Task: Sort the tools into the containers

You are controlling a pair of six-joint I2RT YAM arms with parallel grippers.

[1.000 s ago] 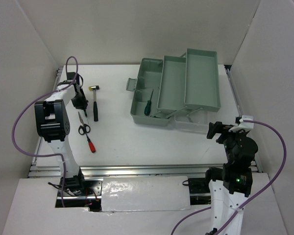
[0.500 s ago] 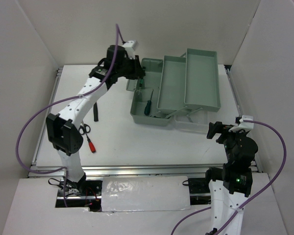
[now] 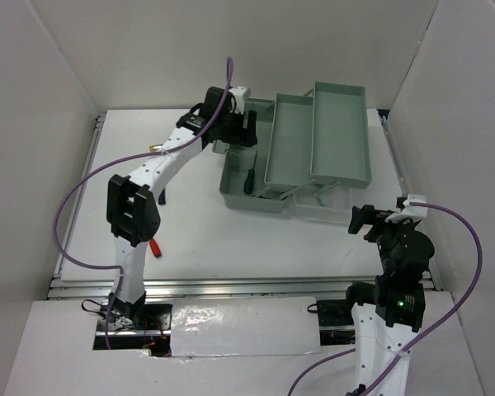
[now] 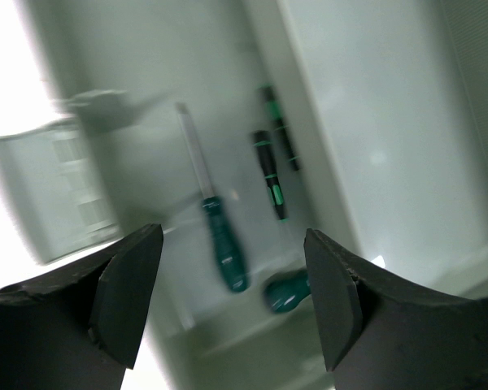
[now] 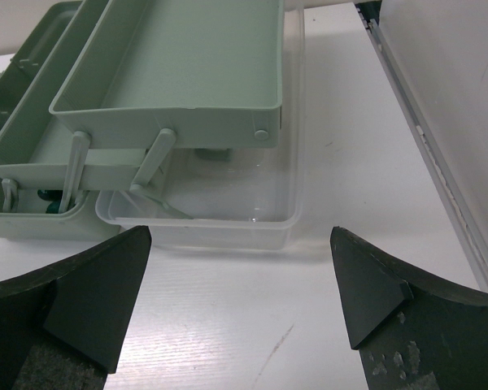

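Note:
The sage-green toolbox (image 3: 313,124) stands open at the back, its trays fanned to the right. My left gripper (image 3: 236,125) hangs open over the base compartment (image 3: 239,194) with nothing between its fingers. In the blurred left wrist view, my left gripper (image 4: 230,260) frames a green-handled screwdriver (image 4: 224,248), a slim dark screwdriver (image 4: 269,175) and another green handle (image 4: 286,292) lying on the compartment floor. On the table at the left, the hammer's yellowish head (image 3: 153,148) and the red-handled screwdriver (image 3: 155,247) peek out from behind the arm. The scissors are hidden. My right gripper (image 3: 363,221) (image 5: 240,244) stands open above bare table.
A clear plastic tray (image 5: 199,213) (image 3: 326,210) sits in front of the toolbox, under its raised trays (image 5: 171,73). White walls close in the table on three sides. A metal rail (image 5: 439,146) runs along the right edge.
My left arm swung from the tools on the left to above the toolbox's base compartment. Its jaws opened, and the slim tool seen in them half a second ago has left them. The right arm stayed still.

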